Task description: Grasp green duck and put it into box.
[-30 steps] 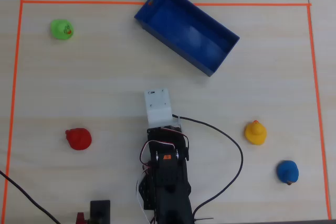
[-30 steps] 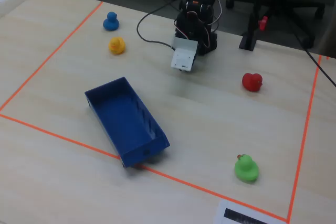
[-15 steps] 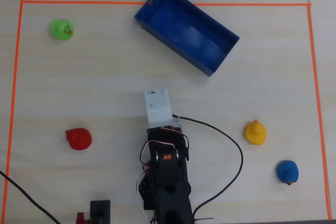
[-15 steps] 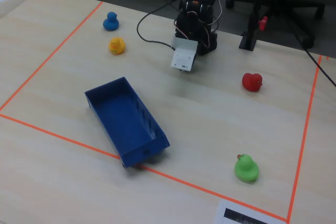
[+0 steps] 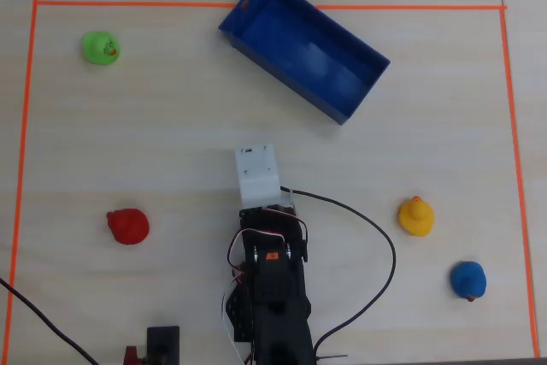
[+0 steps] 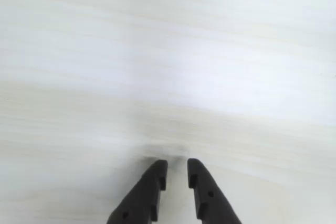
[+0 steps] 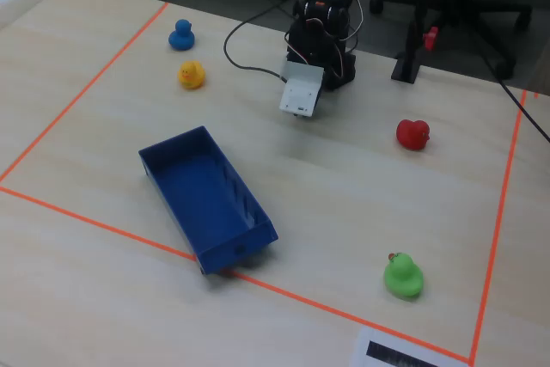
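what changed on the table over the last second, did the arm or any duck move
Nothing visibly changed. The arm sits folded near its base with the end effector empty over bare table, its jaws only slightly apart. The green duck stays in its corner of the taped area, apart from the box, and the red duck, yellow duck and blue duck have not shifted.

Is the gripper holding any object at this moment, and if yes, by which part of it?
Nothing is held. In the wrist view the gripper has only bare table between its fingertips, and the green duck sits far away, near a corner of the orange tape.
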Motion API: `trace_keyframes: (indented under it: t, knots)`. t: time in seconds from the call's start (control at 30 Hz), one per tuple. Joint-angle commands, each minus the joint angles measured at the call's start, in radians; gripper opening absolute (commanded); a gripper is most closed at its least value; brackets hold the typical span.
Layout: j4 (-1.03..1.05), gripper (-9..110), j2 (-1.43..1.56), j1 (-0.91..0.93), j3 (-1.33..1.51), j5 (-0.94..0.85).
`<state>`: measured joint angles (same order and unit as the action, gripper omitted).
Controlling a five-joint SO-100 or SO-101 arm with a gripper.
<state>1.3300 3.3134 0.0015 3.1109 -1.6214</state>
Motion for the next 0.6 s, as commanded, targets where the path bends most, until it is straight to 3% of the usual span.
trace_keyframes:
  t: [0.0, 0.57]
  knots:
    - [0.017, 2, -0.002, -0.005, 0.0, 0.003]
    - [0.017, 4, -0.002, -0.005, 0.0, 0.003]
